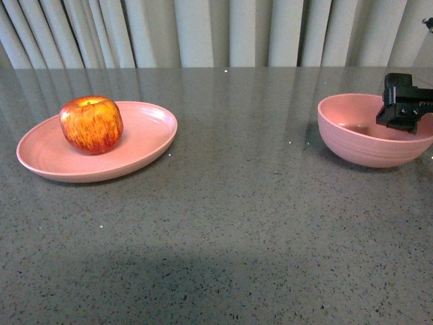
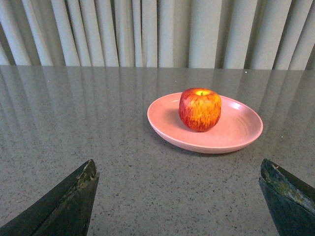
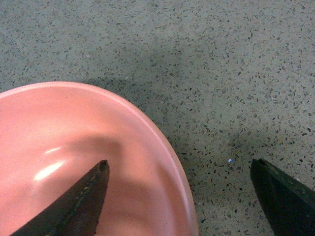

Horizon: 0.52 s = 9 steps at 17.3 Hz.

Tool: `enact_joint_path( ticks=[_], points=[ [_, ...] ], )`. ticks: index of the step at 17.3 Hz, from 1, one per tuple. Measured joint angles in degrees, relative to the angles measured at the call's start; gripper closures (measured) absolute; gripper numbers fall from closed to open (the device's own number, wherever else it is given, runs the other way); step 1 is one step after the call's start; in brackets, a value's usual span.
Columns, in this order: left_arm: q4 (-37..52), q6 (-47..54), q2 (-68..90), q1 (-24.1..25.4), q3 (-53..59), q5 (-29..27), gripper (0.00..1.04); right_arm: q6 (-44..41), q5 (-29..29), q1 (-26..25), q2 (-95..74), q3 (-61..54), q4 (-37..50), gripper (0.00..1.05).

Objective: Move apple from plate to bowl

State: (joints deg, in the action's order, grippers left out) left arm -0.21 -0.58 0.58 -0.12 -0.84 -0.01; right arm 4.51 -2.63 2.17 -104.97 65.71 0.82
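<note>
The apple [image 1: 91, 124] sits ungrasped on the plate [image 1: 40, 152], so the wide-spread left hand [image 2: 178, 167] must reach and grip it, while the right hand [image 3: 179, 163] hangs wide over the bowl [image 1: 352, 145].

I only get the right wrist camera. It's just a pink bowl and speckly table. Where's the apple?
Observer: The apple sits on the plate, over on the robot's left side, well apart from the bowl.
Operator: Is the other hand holding it?
Observer: No. The left hand is open, with the apple ahead of it, and nothing touches the apple.
Operator: Is the apple tipped over?
Observer: No, it stands upright, stem dimple on top.
</note>
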Motion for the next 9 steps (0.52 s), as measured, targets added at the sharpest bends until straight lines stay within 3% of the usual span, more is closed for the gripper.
enact_joint_path(
  ticks=[3,7,9],
  points=[
    [0.0,0.0,0.0,0.0,-0.02,0.0,0.07,0.59,-0.24,0.02,-0.07,0.0,-0.15,0.55],
    [0.0,-0.02,0.0,0.0,-0.02,0.0,0.07,1.81,-1.25,-0.07,-0.02,0.02,-0.72,0.95],
    [0.0,-0.02,0.0,0.0,-0.02,0.0,0.07,2.47,-2.05,-0.37,0.66,0.15,-1.44,1.0]
  ],
)
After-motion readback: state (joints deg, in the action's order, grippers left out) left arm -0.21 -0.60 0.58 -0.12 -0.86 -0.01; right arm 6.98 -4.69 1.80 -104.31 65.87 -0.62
